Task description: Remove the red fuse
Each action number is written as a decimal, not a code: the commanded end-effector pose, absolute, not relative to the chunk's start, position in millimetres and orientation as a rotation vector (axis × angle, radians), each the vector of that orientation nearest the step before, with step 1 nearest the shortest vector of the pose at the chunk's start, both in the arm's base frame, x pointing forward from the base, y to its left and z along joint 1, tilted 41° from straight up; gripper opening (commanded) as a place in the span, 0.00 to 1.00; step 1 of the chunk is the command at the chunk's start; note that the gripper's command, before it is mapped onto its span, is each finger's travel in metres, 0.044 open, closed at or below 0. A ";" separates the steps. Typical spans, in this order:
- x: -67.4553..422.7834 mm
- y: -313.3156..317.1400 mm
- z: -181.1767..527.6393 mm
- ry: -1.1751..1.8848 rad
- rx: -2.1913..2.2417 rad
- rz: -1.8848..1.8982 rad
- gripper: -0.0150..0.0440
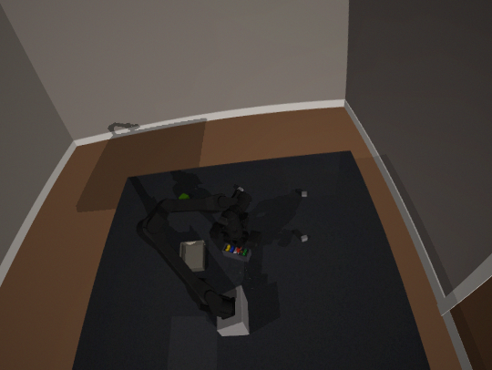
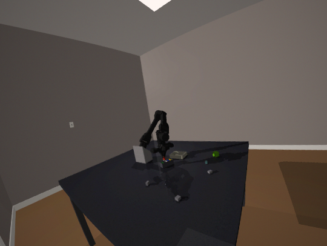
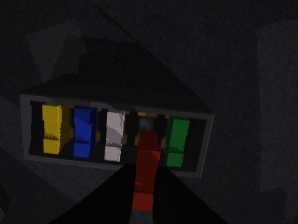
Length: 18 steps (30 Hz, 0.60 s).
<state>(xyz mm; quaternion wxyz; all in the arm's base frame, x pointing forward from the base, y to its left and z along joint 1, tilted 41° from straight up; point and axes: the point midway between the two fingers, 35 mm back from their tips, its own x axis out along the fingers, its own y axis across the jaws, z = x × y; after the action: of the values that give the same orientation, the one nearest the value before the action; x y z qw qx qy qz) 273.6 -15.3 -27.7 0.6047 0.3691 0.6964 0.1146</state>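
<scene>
My gripper (image 1: 238,243) (image 2: 163,154) (image 3: 145,174) is shut on the red fuse (image 1: 238,251) (image 2: 164,159) (image 3: 146,167). The fuse is out of its slot and hangs upright just above the fuse block (image 1: 236,256) (image 2: 167,164) (image 3: 206,147); the exact gap is hard to tell. The empty slot shows in the wrist view, between the white fuse (image 3: 114,135) and the green fuse (image 3: 178,142). The blue fuse (image 3: 84,132) and yellow fuse (image 3: 52,127) also stand in the block. The shallow beige tray (image 1: 194,258) (image 2: 178,157) lies beside the block, on the yellow fuse's side.
A light grey box (image 1: 243,314) (image 2: 142,155) stands by the arm's base. A green object (image 1: 183,197) (image 2: 215,154) lies beyond the tray. Small grey cubes (image 1: 304,194) (image 2: 178,198) and a small teal object (image 2: 206,162) lie on the dark table.
</scene>
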 end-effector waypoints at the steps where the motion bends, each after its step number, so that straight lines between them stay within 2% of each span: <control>1: 275.0 -18.9 -24.3 1.608 0.845 0.267 0.25; 18: 276.3 -28.2 -7.5 1.608 0.843 0.264 0.25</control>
<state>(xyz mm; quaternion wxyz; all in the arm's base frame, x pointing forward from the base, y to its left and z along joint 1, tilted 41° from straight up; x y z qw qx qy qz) 273.5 -29.2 -11.2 0.6047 0.3689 0.6966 0.1142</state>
